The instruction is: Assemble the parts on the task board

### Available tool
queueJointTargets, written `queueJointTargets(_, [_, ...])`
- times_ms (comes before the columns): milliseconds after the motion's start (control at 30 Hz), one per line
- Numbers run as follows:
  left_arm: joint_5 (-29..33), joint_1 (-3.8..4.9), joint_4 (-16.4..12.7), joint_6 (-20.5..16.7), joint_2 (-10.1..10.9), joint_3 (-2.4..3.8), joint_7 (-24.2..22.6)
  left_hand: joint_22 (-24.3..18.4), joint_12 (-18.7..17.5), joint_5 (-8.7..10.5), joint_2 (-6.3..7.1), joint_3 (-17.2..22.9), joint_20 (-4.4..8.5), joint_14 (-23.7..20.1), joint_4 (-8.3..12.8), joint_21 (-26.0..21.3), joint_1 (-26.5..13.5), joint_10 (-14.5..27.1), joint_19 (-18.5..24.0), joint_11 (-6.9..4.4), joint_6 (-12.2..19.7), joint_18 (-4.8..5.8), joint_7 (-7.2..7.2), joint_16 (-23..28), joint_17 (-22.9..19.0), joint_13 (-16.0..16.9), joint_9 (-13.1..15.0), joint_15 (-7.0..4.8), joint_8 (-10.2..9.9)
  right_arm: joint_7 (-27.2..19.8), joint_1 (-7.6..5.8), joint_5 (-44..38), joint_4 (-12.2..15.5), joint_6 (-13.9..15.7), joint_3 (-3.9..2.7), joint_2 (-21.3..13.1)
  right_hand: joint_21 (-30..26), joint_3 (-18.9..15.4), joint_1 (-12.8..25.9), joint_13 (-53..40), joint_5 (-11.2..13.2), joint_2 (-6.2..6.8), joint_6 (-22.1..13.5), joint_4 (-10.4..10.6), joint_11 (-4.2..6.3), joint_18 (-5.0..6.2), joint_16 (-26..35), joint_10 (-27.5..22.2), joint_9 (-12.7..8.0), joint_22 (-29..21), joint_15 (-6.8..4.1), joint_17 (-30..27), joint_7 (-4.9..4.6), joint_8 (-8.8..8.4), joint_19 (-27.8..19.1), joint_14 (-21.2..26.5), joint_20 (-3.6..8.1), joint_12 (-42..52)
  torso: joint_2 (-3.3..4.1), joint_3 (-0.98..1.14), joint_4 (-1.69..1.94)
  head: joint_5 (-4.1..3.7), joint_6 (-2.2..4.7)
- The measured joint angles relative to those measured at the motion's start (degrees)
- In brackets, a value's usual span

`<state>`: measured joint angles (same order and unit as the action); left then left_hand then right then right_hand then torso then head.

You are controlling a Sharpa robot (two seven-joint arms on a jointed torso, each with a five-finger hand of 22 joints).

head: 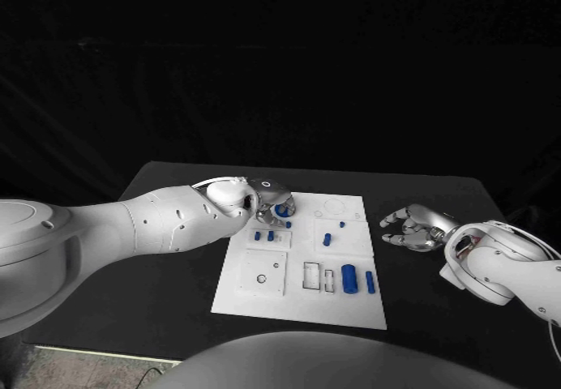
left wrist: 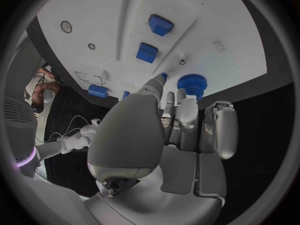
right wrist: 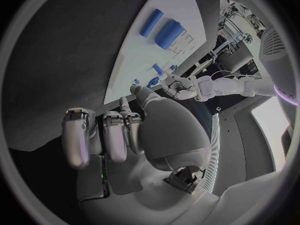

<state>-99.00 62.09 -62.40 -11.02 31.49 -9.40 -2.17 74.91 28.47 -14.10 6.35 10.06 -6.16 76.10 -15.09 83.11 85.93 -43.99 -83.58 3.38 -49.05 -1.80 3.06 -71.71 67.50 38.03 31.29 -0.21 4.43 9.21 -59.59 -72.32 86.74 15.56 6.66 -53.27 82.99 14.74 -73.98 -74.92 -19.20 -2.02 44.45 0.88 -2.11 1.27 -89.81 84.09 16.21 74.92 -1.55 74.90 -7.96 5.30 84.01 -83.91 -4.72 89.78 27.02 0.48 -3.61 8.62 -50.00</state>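
Off the task board's right edge, right hand.

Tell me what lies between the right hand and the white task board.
Nothing: in the head view, only bare black table separates the silver right hand, resting beside the board, from the white task board's right edge.
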Motion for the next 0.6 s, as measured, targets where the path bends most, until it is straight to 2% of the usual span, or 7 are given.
queueJointTargets(167, [-0.21,-0.2,0.64,0.3,-0.86,0.0,0.04,0.0,1.43,0.0,-0.01,0.52,0.2,0.0,0.21,0.31,-0.01,-0.77,-0.2,-0.32,-1.14,0.0,0.13,0.0,-0.53,0.7,-0.5,0.0,0.36,-0.02,0.0,0.04,0.04,-0.02,0.0,-0.05,0.0,0.0,0.0,0.0,0.0,0.0,0.0,0.0,0.0,0.0,0.0,0.0,0.0,0.0,0.0,0.02,0.0,0.0,0.0,0.0,0.0,0.0,0.0,0.0,0.01,0.06,0.0])
queueJointTargets(533, [-0.02,-0.75,1.9,0.44,-2.73,0.04,-0.12,0.0,3.72,0.0,-0.01,1.29,0.22,0.1,0.66,0.55,-0.45,-2.06,-0.18,-0.99,-1.43,0.0,0.42,0.0,-1.27,2.05,-1.42,-0.32,0.36,-0.04,0.01,0.11,0.08,-0.03,0.0,-0.13,0.0,0.0,0.0,0.0,0.0,0.0,0.0,0.0,0.0,0.0,0.0,0.0,0.0,-0.01,0.0,0.04,0.0,0.0,0.0,0.0,0.0,0.0,-0.01,-0.02,-0.04,0.34,0.0])
queueJointTargets(600, [0.09,-0.84,2.14,0.48,-2.94,0.05,-0.15,0.0,4.12,-0.11,-0.01,1.3,0.22,0.01,0.67,0.55,-0.45,-2.27,-0.18,-0.8,-1.43,0.0,0.42,0.0,-1.4,2.13,-1.46,-0.41,0.58,-0.04,0.01,0.11,0.09,-0.03,0.0,-0.15,0.0,0.0,0.0,0.0,0.0,0.0,0.0,0.0,0.0,0.0,0.0,0.0,0.01,-0.01,0.0,0.04,0.0,0.0,0.0,0.0,0.0,0.0,-0.01,-0.02,-0.04,0.32,0.0])
